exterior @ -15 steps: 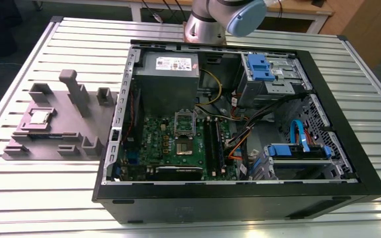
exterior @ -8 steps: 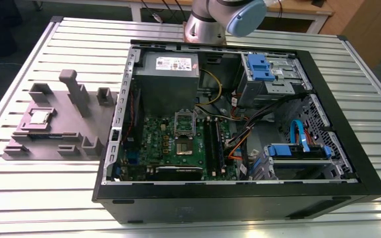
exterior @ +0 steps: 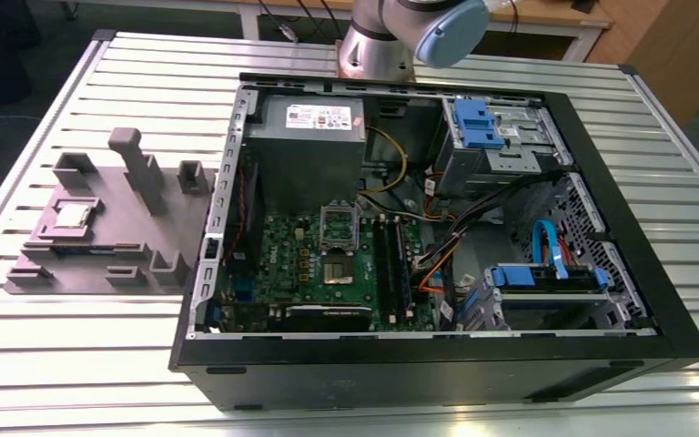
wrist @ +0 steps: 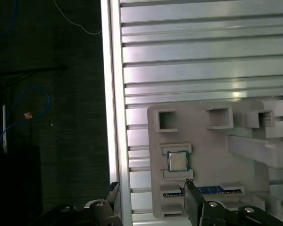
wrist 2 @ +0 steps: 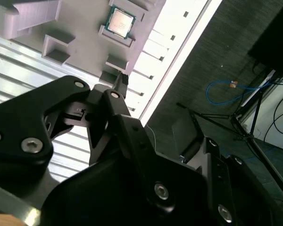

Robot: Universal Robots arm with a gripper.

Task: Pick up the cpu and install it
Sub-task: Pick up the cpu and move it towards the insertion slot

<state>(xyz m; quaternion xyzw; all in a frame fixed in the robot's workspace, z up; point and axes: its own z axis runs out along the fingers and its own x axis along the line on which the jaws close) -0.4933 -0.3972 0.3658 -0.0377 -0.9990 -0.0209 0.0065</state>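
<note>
The cpu (exterior: 74, 215) is a small silvery square lying flat in a recess of the grey holder tray (exterior: 95, 259), on the table at the exterior view's left. Both wrist views look down on it from above: cpu (wrist: 177, 161), cpu (wrist 2: 120, 22). My gripper (wrist: 151, 188) hangs over the tray's edge, clear of the chip, open with nothing between its black fingers (wrist: 189, 186). One fingertip (wrist 2: 122, 80) points toward the tray. The motherboard (exterior: 313, 264) lies inside the open computer case, its socket (exterior: 339, 270) uncovered and the silver frame (exterior: 338, 223) raised.
The black case (exterior: 447, 364) takes up the table's middle and the exterior view's right, with a grey power supply (exterior: 307, 123), blue drive bays (exterior: 477, 123) and loose cables. A blue memory stick (wrist: 212, 190) sits in the tray beside the cpu. The table edge (wrist: 111, 117) drops to dark floor.
</note>
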